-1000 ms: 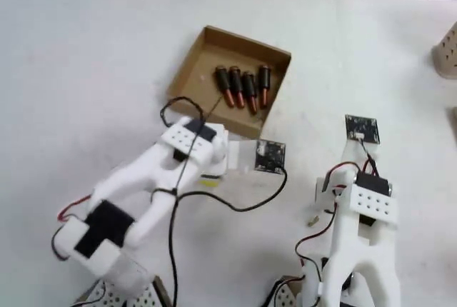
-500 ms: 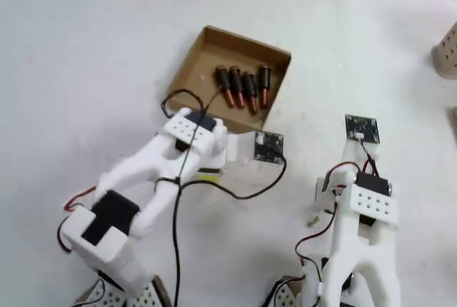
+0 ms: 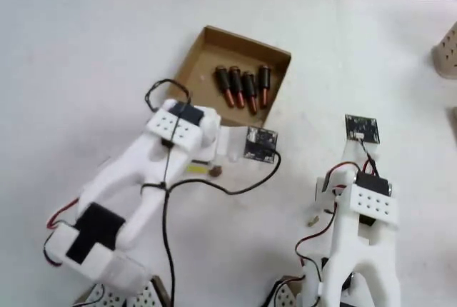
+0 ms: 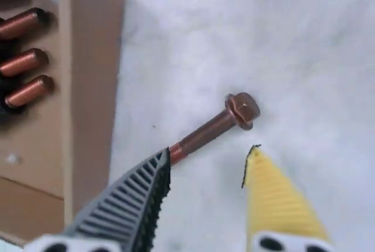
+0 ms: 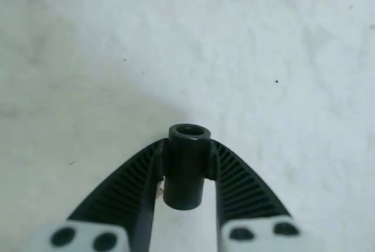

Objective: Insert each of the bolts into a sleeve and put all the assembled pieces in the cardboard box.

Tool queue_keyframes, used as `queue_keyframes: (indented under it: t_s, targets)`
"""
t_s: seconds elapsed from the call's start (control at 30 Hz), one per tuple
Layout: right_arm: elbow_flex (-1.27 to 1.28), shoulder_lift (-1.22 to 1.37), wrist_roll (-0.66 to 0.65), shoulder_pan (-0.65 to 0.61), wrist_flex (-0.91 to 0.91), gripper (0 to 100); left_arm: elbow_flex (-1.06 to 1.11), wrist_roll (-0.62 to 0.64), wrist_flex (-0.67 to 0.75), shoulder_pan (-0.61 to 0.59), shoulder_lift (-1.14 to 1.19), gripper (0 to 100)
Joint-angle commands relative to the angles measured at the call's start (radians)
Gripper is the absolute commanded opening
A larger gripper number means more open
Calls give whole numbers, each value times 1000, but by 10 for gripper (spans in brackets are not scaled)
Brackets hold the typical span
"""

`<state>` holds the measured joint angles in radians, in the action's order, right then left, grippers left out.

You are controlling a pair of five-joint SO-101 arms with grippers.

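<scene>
Counting what's finished: four assembled pieces (image 3: 243,87) lie side by side in the cardboard box (image 3: 196,64), dark sleeves at one end and copper shanks poking out at the other.
Left to do: from where I stand, one more pair. It has to be joined and dropped in with the rest, so I'd call the job most of the way through.
Loose bolt: the bolt (image 4: 214,124) lies on its side on the white table (image 3: 86,50), near the box's outer wall but apart from it. From above it is a small brown spot (image 3: 214,171) just beside the left arm's tip.
Bolt's look: copper-coloured, with a flanged hex head at one end and a long, plain-looking shank. It is bare, with no sleeve on it yet.
Left gripper: the left gripper (image 4: 208,154) hangs low over the bolt with its jaws spread wide and holding nothing. Its dark ribbed finger (image 4: 135,199) overlaps the shank's far end, though I can't tell whether it touches. Its yellow finger (image 4: 275,199) sits just beside the head, clear of it.
Right gripper: the right gripper (image 5: 187,145) is clamped narrow around the sleeve (image 5: 185,176).
Sleeve's look: a short black tube, gripped across its sides, with one open mouth in plain sight and its bore unfilled.
Spacing: the sleeve and the bolt are well apart, each with its own arm.
</scene>
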<state>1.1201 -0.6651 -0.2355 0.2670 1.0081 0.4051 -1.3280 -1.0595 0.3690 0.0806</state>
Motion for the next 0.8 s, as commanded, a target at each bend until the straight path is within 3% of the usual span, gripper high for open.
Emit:
queue_keyframes:
  t_s: [0.0, 0.13, 0.27, 0.4, 0.6, 0.77]
  targets:
    - [-8, -27, -14, 5, -13, 16, -52, -14, 55, -13, 77, 204]
    - [-8, -27, -15, 5, -13, 16, -52, -8, 91, -4, 137, 203]
    - [-8, -21, -100, 5, -15, 16, -52, -3, 91, -2, 133, 202]
    - [-8, -21, -103, 5, -13, 16, -48, 104, 141, 38, 134, 128]
    - [-8, -21, -103, 5, -12, 16, -51, 443, 210, 96, 130, 55]
    - [-6, -21, -104, 5, -10, 16, -121, 948, 176, 47, 127, 57]
